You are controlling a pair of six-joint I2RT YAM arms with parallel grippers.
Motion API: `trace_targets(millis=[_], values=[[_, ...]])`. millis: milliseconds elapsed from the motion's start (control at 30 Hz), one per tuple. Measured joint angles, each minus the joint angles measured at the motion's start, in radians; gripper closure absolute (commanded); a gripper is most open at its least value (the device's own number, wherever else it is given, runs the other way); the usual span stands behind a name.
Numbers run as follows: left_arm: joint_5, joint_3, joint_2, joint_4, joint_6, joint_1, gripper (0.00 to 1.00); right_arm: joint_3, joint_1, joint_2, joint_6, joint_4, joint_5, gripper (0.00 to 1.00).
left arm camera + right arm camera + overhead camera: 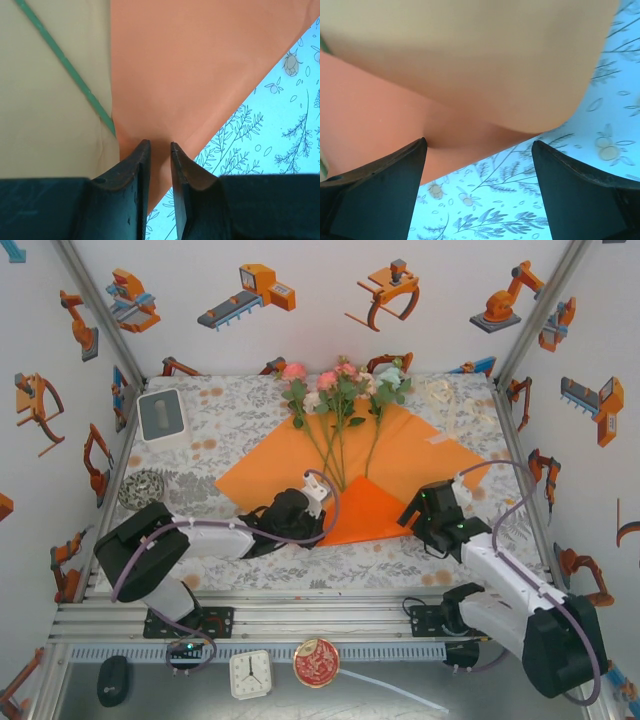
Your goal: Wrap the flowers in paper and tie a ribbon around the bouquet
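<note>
Orange paper (268, 468) lies spread like a diamond on the flower-print tablecloth (205, 445), its near corner folded up into a brighter triangular flap (365, 512). The flowers (340, 385) rest on the sheet, pink, white and pale blue blooms at the far edge, stems running down under the flap.

Low at the flap's left edge sits the left gripper (322, 520). In its wrist view the jaws stand only a narrow gap apart with the orange sheet (200, 75) showing in the gap; no pinch on it can be made out. A green stem (65, 62) crosses a pale surface just left of them.

At the flap's right edge is the right gripper (413, 516). Its jaws are spread wide and hold nothing; the paper's edge (370, 125) reaches the left finger, with bare cloth between them.

The ribbon (437, 393) lies heaped at the far right, well apart from both arms. A white box (162, 416) and a patterned bowl (140, 489) stand at the left. A clock (250, 673) and a red round tin (316, 661) sit on the near ledge.
</note>
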Motion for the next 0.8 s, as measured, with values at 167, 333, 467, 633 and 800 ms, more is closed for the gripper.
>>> trace_targets(millis=[167, 333, 467, 633, 800], values=[[-0.001, -0.012, -0.023, -0.010, 0.000, -0.009, 0.64, 0.000, -0.097, -0.028, -0.048, -0.023, -0.045, 0.25], [-0.003, -0.012, -0.051, -0.032, -0.001, -0.016, 0.50, 0.018, -0.094, -0.095, -0.082, -0.050, -0.204, 0.27], [-0.015, -0.012, -0.102, -0.066, -0.007, -0.022, 0.46, 0.062, -0.034, -0.159, -0.083, -0.088, -0.251, 0.29], [-0.057, -0.012, -0.181, -0.122, -0.006, -0.032, 0.45, 0.066, 0.065, -0.156, -0.061, -0.046, -0.307, 0.33], [-0.089, -0.013, -0.235, -0.168, -0.006, -0.034, 0.45, 0.066, 0.100, -0.010, -0.038, 0.065, -0.344, 0.35]])
